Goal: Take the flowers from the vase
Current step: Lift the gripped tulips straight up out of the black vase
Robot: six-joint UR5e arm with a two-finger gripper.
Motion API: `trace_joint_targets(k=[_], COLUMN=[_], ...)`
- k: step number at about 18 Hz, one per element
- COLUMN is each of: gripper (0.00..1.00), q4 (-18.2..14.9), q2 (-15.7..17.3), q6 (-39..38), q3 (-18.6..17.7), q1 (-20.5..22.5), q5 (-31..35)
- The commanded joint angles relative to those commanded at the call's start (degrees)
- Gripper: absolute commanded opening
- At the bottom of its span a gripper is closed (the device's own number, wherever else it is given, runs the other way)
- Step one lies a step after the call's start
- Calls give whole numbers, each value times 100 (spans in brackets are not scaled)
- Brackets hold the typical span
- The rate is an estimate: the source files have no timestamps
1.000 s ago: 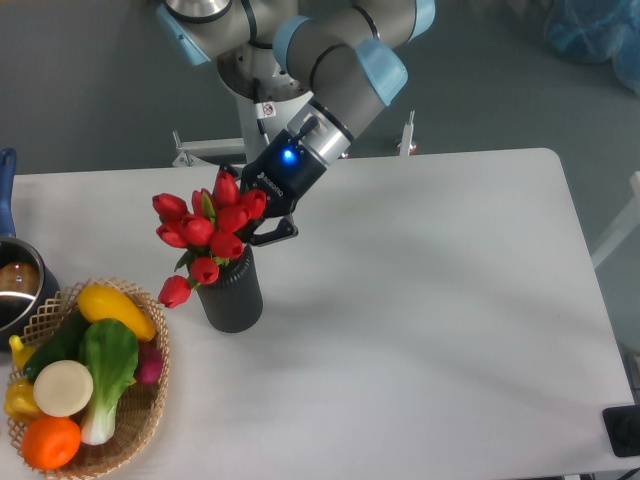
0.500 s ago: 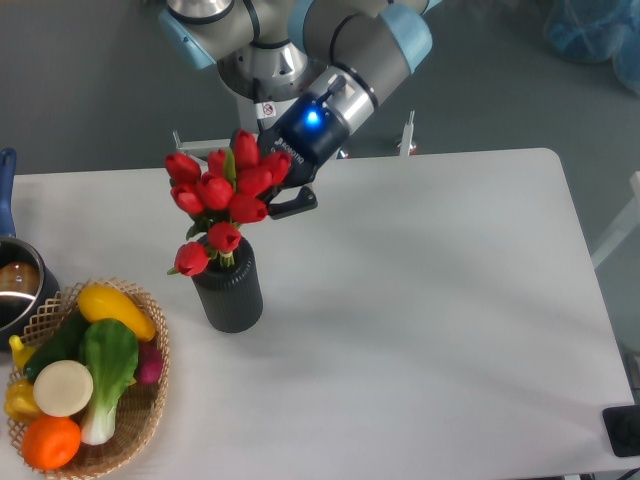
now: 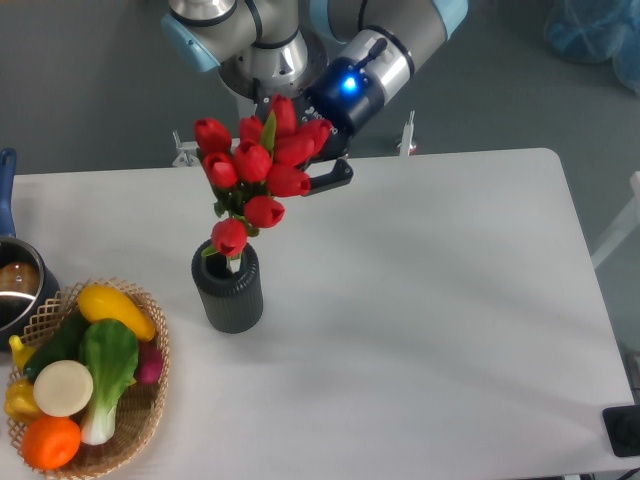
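Most of the red tulips (image 3: 262, 172) had risen above the ribbed dark vase (image 3: 228, 290) compared with a second earlier, when the buds sat low against its mouth. The hand (image 3: 312, 168) stayed clamped on the bunch behind the blooms. Only the stem ends seemed left inside, so the lift looked nearly finished.

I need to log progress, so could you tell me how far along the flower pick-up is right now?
Done: the gripper appears closed on the flowers, though the buds hide its fingertips. In hand: the bunch is raised, most buds well above the vase. Left: the lowest bud and stem ends sit at the vase mouth, so the bunch is not yet clear of it.
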Motion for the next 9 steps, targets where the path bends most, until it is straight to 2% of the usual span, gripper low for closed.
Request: trace_joint_targets(k=[9], gripper=[0], q4=[0], q2=[132], q6=[-342], q3=[9], q1=[114], q5=[-61])
